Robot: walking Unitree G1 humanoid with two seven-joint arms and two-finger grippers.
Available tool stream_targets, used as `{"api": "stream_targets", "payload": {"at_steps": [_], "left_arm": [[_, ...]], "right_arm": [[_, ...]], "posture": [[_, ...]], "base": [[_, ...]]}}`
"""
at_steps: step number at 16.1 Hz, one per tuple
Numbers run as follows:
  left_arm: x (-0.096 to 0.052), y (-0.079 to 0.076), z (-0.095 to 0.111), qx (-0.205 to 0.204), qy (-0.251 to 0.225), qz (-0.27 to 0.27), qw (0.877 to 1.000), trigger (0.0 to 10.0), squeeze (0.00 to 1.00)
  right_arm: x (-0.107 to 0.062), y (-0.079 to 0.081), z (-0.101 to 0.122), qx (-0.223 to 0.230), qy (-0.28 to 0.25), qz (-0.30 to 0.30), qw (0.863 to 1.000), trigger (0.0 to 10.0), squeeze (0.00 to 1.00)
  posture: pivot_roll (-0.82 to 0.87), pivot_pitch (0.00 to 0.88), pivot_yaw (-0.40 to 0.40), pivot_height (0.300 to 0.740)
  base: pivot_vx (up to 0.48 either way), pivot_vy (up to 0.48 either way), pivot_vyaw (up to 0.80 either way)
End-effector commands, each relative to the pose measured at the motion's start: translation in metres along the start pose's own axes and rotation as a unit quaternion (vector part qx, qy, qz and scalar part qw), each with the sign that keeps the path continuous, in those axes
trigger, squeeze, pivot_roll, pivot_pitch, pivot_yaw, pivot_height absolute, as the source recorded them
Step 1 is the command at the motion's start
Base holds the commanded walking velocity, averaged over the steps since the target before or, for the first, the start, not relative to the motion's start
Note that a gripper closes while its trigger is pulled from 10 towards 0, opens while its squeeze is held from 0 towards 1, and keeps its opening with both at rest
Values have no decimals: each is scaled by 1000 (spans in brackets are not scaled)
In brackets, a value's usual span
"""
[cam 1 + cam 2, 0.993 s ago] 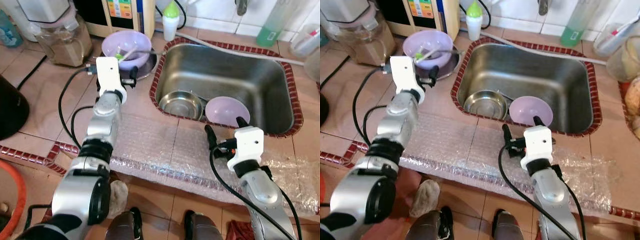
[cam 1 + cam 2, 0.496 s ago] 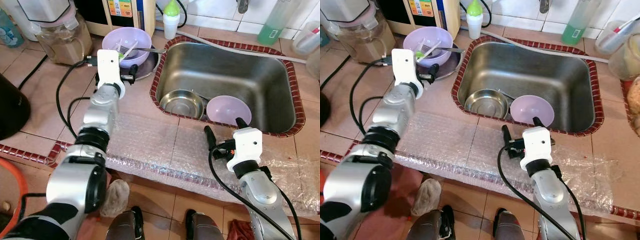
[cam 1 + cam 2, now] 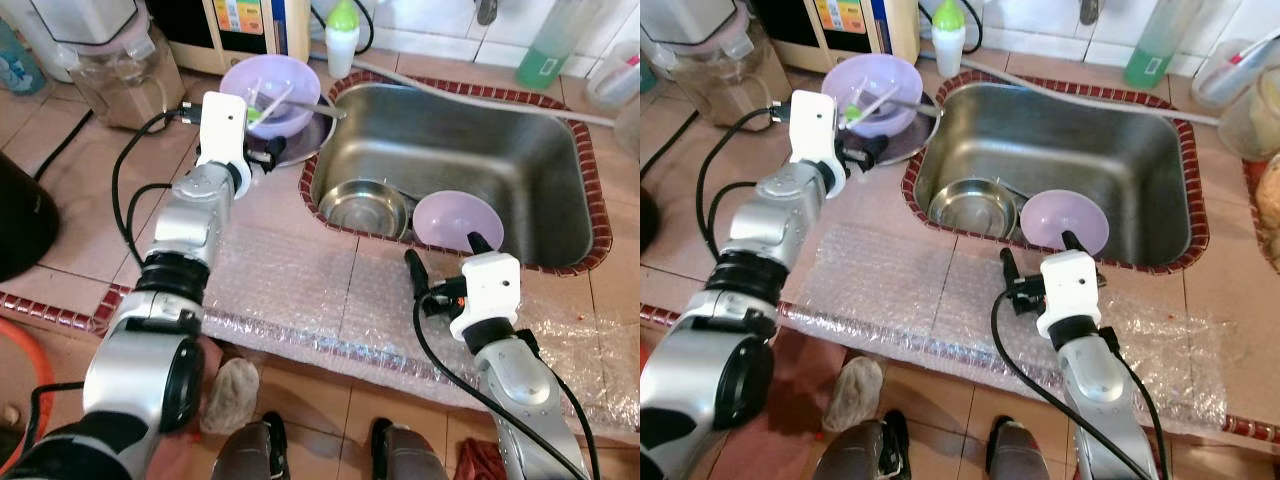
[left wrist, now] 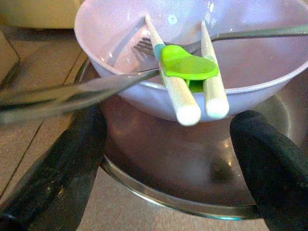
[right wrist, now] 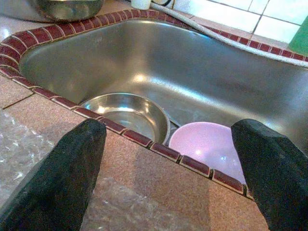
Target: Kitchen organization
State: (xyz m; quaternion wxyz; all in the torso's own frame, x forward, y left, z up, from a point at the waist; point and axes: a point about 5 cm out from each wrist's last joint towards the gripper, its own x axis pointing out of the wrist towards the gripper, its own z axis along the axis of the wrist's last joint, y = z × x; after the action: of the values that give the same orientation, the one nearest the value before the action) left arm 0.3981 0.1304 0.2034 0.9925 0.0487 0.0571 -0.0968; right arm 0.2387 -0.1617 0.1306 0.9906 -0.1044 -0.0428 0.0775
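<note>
Lilac plastic, round and shallow, the first purple bowl sits on a dark round metal plate on the tiled counter, just left of the sink, and it carries five utensils: two pale chopsticks laid side by side over its rim, a bright green plastic spoon lying across them, a steel-handled utensil, and one steel fork whose long handle points toward the sink. Reaching over the counter, the left gripper is at the near side of that bowl with its two black fingers spread wide on either side of the plate's edge, closed on nothing. Right of it lies the rectangular stainless steel sink framed in red mosaic tile, holding two vessels: one round steel bowl and, touching its right side, a second purple plastic bowl, empty. So there are two purple bowls and one steel bowl. A sheet of clear bubble wrap covers the counter's front edge, and above it, near the sink's front rim, the right gripper hovers with its fingers parted and nothing between them.
</note>
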Motion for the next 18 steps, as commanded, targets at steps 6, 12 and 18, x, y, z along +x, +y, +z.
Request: {"api": "stream_targets", "payload": {"at_steps": [6,12,18], "left_arm": [[-28,18,-34,28,79,-12,996,10000,0],[-55,21,-32,41,92,-19,995,10000,0],[-72,18,-31,67,114,-50,990,10000,0]], "right_arm": [[3,0,-8,0,11,-2,1000,10000,0],[9,1,-7,3,0,3,1000,10000,0],[16,20,22,54,-51,110,991,10000,0]], "posture": [[-153,206,71,740],[-129,193,71,740],[-110,186,87,740]], "base": [[0,0,0],[0,0,0],[0,0,0]]}}
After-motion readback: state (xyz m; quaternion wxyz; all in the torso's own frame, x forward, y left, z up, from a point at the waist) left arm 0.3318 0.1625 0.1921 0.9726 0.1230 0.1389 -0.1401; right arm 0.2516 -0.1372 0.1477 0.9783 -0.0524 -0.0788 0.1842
